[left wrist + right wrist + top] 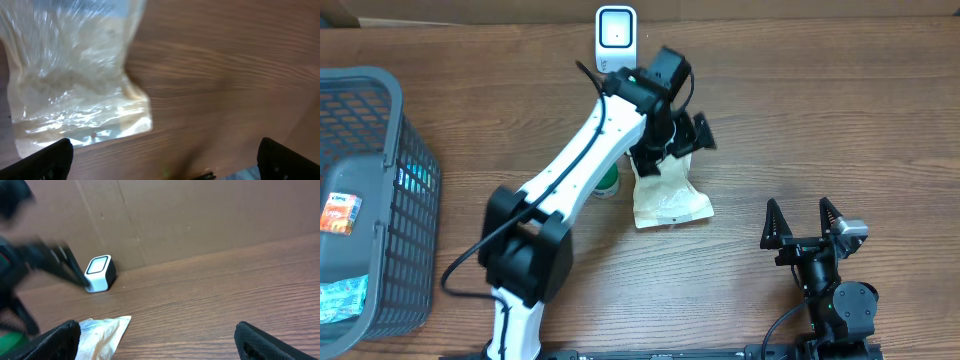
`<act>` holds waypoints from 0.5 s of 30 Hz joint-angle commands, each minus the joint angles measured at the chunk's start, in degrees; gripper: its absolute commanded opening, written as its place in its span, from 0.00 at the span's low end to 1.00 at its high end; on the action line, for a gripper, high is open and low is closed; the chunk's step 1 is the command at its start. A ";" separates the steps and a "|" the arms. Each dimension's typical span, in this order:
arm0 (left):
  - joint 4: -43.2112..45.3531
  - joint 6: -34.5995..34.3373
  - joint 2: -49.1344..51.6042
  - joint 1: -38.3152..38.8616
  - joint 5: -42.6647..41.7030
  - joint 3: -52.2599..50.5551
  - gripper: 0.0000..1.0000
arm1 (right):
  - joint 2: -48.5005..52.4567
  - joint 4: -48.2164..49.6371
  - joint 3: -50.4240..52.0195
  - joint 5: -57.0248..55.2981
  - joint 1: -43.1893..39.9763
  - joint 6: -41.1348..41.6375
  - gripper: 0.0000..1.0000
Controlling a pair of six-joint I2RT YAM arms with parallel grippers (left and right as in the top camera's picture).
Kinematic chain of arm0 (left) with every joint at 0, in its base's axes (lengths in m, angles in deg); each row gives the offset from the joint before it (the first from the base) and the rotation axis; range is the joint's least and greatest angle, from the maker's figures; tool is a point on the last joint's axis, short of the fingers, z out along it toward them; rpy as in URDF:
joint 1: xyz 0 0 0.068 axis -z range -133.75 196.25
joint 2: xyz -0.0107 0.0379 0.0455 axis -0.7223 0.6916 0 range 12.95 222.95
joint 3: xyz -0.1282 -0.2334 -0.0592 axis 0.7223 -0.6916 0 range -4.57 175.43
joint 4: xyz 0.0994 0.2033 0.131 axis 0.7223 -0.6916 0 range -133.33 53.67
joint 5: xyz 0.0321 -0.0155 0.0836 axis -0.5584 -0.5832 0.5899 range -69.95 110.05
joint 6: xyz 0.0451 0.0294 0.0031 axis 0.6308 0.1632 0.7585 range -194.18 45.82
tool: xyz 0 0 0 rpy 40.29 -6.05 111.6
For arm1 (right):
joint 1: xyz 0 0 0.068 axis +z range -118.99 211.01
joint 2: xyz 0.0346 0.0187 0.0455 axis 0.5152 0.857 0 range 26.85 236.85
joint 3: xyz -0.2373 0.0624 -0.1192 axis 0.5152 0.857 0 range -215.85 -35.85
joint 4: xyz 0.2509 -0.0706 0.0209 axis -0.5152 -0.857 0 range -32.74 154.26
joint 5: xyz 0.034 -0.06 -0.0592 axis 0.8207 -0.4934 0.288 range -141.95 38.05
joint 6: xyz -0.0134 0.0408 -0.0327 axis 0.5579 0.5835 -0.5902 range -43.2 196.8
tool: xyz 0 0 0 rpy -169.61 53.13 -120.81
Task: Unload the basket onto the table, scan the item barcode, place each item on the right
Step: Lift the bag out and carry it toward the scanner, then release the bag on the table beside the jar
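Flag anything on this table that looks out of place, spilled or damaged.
Nothing is spilled or broken. One oddity: the clear bag lies wrinkled and flat on the table under the open left gripper, short of the scanner. A green item beside it is mostly hidden by the arm.

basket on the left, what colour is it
Grey, with an open mesh wall; the basket shows best in the overhead view.
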 commanded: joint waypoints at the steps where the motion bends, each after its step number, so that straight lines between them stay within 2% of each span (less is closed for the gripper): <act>1: -1.97 11.61 -9.42 -0.17 5.42 7.19 1.00 | -0.68 0.35 0.57 0.28 -0.11 0.22 1.00; 9: -11.32 22.34 -21.46 -7.32 15.21 16.13 1.00 | -0.68 0.35 0.59 0.28 -0.11 0.22 1.00; 12: -16.20 22.51 -25.73 -14.43 19.30 16.90 1.00 | -0.68 0.35 0.59 0.28 -0.11 0.22 1.00; 15: -21.66 22.53 -28.72 -24.96 21.33 16.87 1.00 | -0.68 0.35 0.59 0.28 -0.11 0.22 1.00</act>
